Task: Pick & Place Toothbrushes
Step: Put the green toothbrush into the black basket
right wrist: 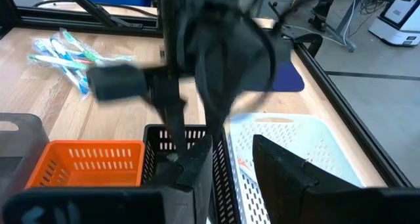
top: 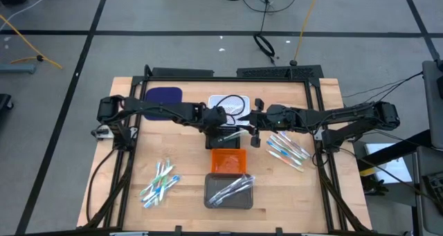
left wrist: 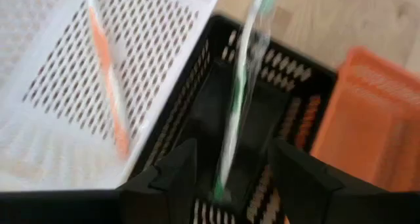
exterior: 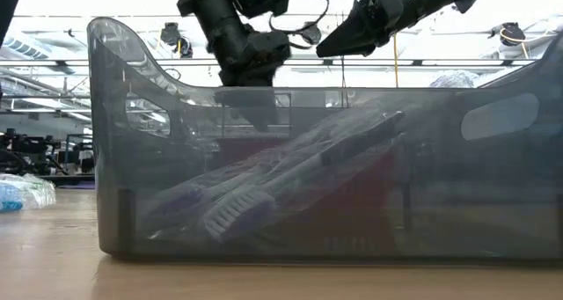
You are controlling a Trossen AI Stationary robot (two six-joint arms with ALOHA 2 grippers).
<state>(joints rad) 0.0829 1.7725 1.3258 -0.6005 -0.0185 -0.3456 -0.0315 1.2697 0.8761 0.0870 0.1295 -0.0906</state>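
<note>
A green toothbrush in clear wrap (left wrist: 237, 99) stands slanted over the black tray (left wrist: 216, 99), its lower end between the fingers of my open left gripper (left wrist: 226, 178); I cannot tell whether they touch it. That gripper (top: 223, 130) hangs over the black tray (top: 216, 140). My right gripper (top: 253, 127), open (right wrist: 236, 168), hovers just right of it, at the white tray's (top: 220, 102) near edge. An orange toothbrush (left wrist: 108, 86) lies in the white tray. Toothbrush piles lie on the table at left (top: 160, 184) and right (top: 287, 147); more fill the grey tray (top: 228, 191).
The orange tray (top: 228, 160) sits between the black and grey trays, in a row running toward the near edge. A dark blue pad (top: 163, 96) lies at the far left. In the low view the grey tray (exterior: 114, 159) fills the foreground. Bare wood shows at both near corners.
</note>
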